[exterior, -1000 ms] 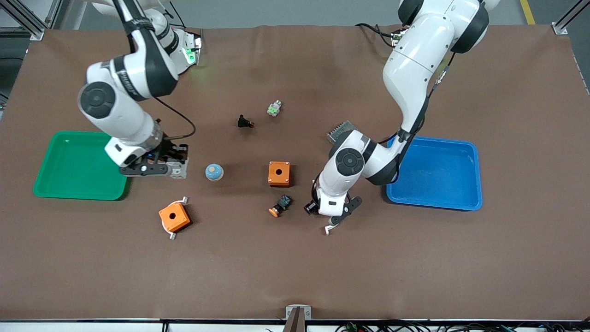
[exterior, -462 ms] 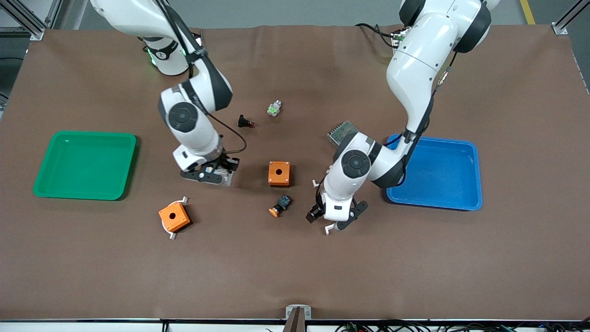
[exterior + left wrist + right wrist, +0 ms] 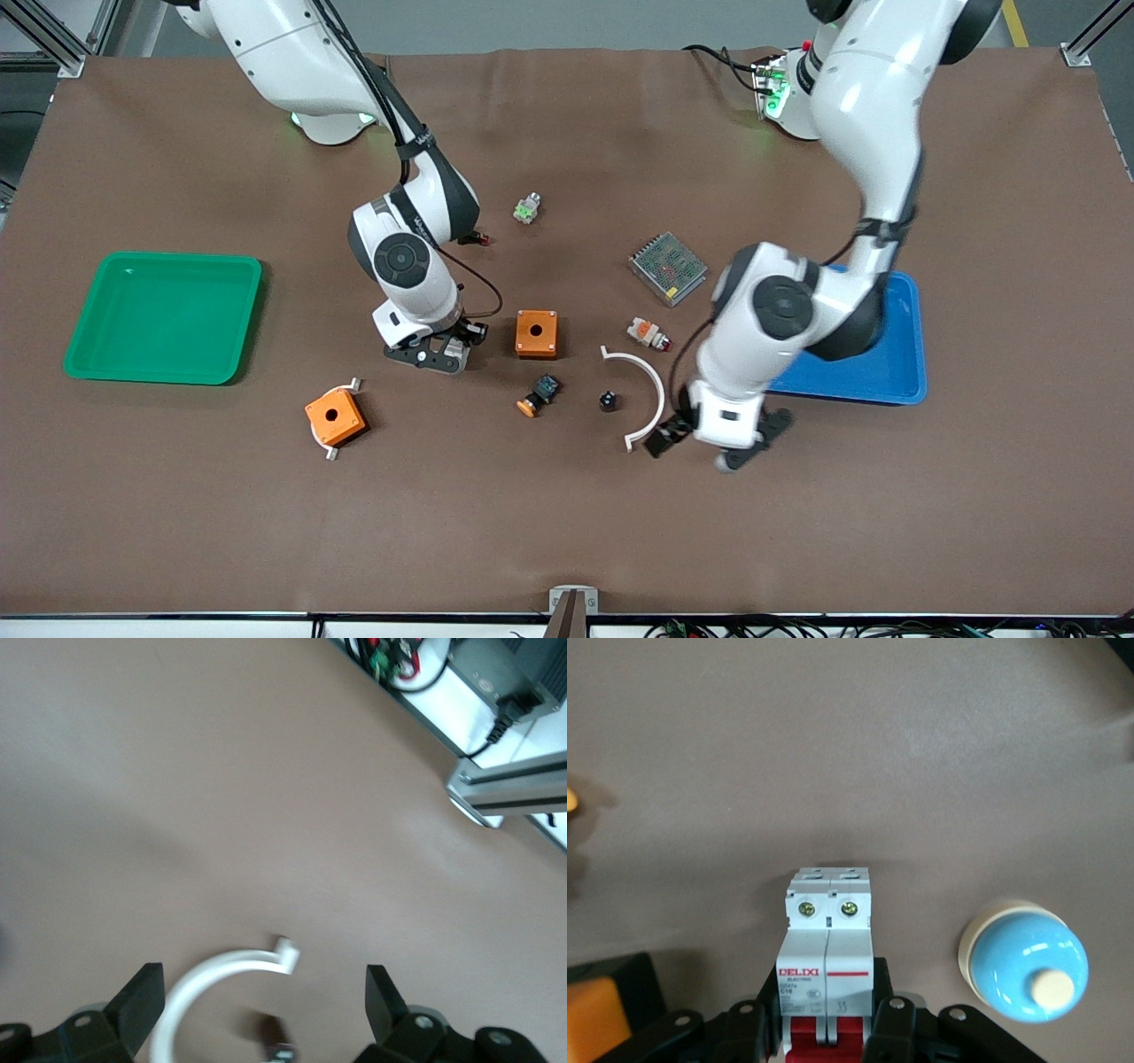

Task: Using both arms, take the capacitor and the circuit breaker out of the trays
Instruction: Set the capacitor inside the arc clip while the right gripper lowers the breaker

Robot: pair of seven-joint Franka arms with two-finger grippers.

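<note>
**Breaker clamped by right gripper; capacitor loose on the counter**

Front view: the capacitor (image 3: 608, 400), a tiny black cylinder, stands on the counter (image 3: 567, 532) inside the white curved clip (image 3: 645, 394), apart from it. The left gripper (image 3: 709, 443) hangs over bare counter beside the clip. The right gripper (image 3: 436, 347) is beside the orange box (image 3: 537, 333).

Left wrist view: the left gripper's fingers (image 3: 142, 1001) are spread wide, holding nothing.

Right wrist view: the breaker (image 3: 827, 961), white with red toggles, is pinched between the right gripper's fingers (image 3: 889, 1014), beside a blue dome (image 3: 1024, 964).
</note>
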